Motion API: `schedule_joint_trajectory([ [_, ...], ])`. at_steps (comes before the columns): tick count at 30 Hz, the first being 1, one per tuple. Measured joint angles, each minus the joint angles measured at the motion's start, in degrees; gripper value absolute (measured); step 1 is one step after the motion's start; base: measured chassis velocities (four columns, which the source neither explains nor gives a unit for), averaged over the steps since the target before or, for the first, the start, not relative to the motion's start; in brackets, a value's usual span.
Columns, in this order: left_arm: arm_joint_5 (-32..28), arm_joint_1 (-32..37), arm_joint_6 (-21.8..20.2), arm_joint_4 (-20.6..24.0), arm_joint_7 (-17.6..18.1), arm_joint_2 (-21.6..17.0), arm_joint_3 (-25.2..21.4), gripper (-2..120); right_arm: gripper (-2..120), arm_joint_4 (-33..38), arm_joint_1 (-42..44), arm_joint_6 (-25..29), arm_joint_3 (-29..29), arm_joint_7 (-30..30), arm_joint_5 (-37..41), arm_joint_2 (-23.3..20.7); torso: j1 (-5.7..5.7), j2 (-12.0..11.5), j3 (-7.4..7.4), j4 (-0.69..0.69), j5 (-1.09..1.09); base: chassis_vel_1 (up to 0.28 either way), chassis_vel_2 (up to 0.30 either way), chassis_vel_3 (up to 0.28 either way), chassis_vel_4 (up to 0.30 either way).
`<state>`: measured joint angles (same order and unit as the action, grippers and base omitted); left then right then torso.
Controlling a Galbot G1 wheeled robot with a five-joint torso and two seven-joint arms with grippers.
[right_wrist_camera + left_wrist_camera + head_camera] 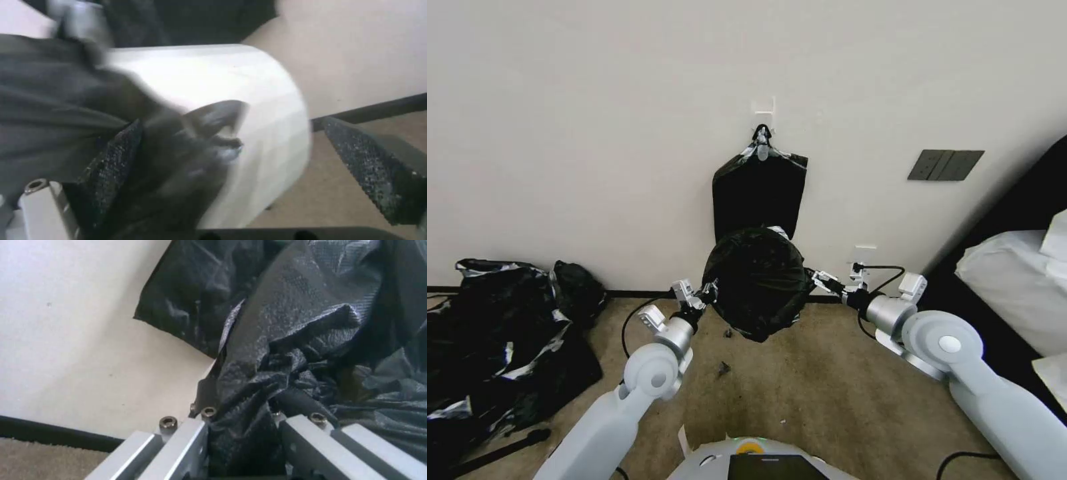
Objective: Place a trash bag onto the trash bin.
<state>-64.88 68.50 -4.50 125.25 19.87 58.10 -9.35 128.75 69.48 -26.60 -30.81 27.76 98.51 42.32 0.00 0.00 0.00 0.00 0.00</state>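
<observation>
Head view: trash bag (757,280) draped over the trash bin, on the carpet (827,387) near the wall (594,133), below a flat black bundle (760,193) hung from a clip. Left gripper (704,293) at the bag's left side, right gripper (820,280) at its right.

Left wrist view: left gripper's fingers (186,446) clamped on bunched bag plastic (289,350).

Right wrist view: right gripper's fingers (113,156) spread apart; bag (58,110) partway down the cream trash bin (249,100).

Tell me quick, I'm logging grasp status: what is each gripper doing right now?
Left gripper: closed on the trash bag, at its left edge.
Right gripper: open, beside the trash bin, holding nothing.
</observation>
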Motion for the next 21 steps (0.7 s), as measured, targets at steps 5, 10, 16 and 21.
schedule_joint_trajectory([
  [5,-0.31,0.11,0.0,0.7,0.07,-0.07,0.02,0,100,-1.09,0.04,0.35,0.38,1.17,-2.72,-0.13,0.0,0.0,0.0,0.0,0.01,0.0,0.0,0.0,0.0],
  [10,-0.76,0.13,-0.11,0.96,0.47,-0.19,0.05,0,100,-0.37,0.54,0.59,-2.3,2.52,-3.23,-0.27,0.0,0.0,0.0,0.0,0.01,0.0,0.0,0.0,0.0],
  [16,2.0,-0.01,-2.06,0.19,3.73,0.01,0.88,0,100,4.34,1.46,0.63,-10.29,2.76,-4.99,-1.15,0.0,0.0,0.0,-0.01,0.01,0.0,0.0,0.0,0.0],
  [21,8.66,-0.02,-4.8,-0.76,6.55,0.16,2.65,0,100,11.73,-0.36,0.68,-11.57,2.58,-8.15,-2.83,0.0,0.0,0.0,-0.01,0.0,0.0,0.0,0.0,0.0],
])
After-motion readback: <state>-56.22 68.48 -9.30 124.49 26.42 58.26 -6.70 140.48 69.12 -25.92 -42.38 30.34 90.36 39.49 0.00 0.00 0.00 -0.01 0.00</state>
